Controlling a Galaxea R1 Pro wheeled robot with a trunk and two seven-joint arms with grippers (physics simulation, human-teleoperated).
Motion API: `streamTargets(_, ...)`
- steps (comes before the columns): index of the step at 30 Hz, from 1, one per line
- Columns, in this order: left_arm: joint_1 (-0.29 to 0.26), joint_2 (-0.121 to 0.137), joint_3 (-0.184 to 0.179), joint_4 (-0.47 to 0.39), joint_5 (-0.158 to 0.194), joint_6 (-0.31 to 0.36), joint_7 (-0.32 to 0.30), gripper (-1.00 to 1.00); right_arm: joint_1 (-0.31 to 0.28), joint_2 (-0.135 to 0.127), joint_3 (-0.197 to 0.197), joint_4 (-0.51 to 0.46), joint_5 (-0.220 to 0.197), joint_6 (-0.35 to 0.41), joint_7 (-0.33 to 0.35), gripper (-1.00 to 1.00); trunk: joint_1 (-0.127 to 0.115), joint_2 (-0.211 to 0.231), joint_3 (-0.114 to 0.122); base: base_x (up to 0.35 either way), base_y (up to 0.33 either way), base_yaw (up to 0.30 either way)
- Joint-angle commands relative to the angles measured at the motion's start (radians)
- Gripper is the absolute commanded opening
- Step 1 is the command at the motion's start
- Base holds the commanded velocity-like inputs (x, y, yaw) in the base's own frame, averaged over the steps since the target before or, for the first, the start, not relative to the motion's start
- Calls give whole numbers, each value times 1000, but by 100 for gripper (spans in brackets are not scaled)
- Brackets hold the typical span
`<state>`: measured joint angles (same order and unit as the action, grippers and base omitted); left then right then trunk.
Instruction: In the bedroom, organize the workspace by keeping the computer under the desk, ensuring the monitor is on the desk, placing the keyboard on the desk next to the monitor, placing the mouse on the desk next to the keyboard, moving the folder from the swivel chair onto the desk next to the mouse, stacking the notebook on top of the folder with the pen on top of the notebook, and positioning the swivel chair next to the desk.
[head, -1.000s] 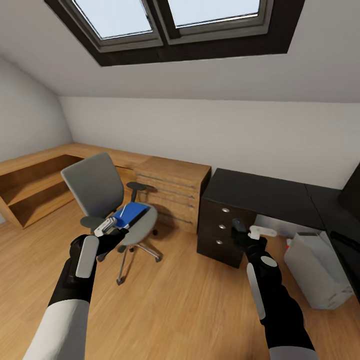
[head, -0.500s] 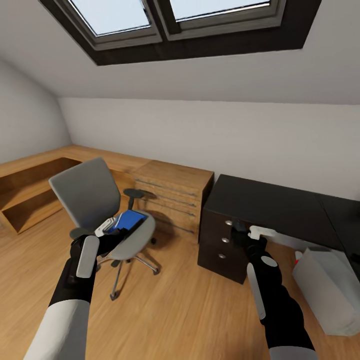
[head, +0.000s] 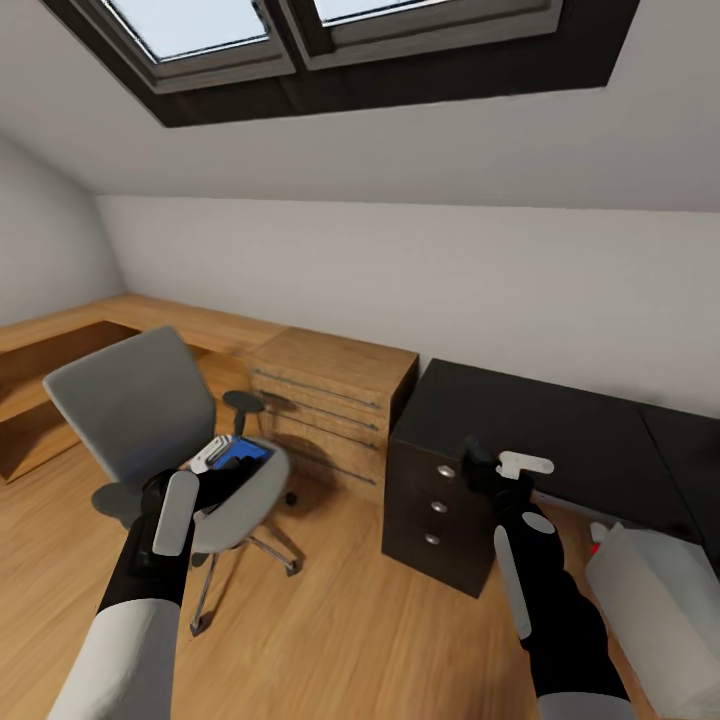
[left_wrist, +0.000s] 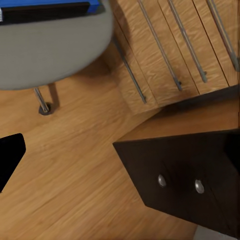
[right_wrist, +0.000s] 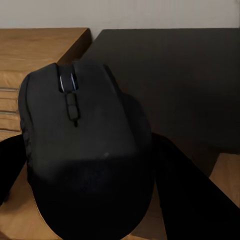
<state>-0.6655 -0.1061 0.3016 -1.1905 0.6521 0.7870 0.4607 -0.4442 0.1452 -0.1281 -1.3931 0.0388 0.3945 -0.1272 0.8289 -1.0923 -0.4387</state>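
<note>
The mouse sits gripped in the right gripper, its long axis running along the fingers and its scroll wheel end pointing ahead toward the desk. The black desk top lies beyond it, with the drawer block's front below its near corner. The blue folder lies on the seat of the swivel chair, long axis parallel to the chair's back, something dark on top of it. The chair stands on the wood floor just beside the light-wood drawer unit, under a sloped ceiling with skylights. The computer stands by the desk. Both arms reach forward at chest height; the left gripper hangs in front of the chair seat, and I cannot tell how its jaws stand.
</note>
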Motion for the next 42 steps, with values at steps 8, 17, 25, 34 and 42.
streamTargets(8,-1,-1,1,-1,11,3,9,100,-1,1,0,2,3,5,1,-100,1,-1,-1,211,-202,105)
streamTargets(17,0,0,-57,-6,8,2,10,100,-1,0,1,6,3,1,1,-100,1,-1,-1,63,-113,245)
streamTargets(25,0,0,-58,-6,8,2,10,100,-1,-1,1,8,3,1,1,-100,1,-1,-3,2,-8,251)
streamTargets(34,0,0,-58,-5,9,2,10,100,-1,-2,1,8,3,1,2,-100,1,-1,-3,160,0,41)
streamTargets(42,0,0,-58,-3,9,2,10,100,-1,-4,1,14,6,1,0,-100,1,-1,-3,315,0,1)
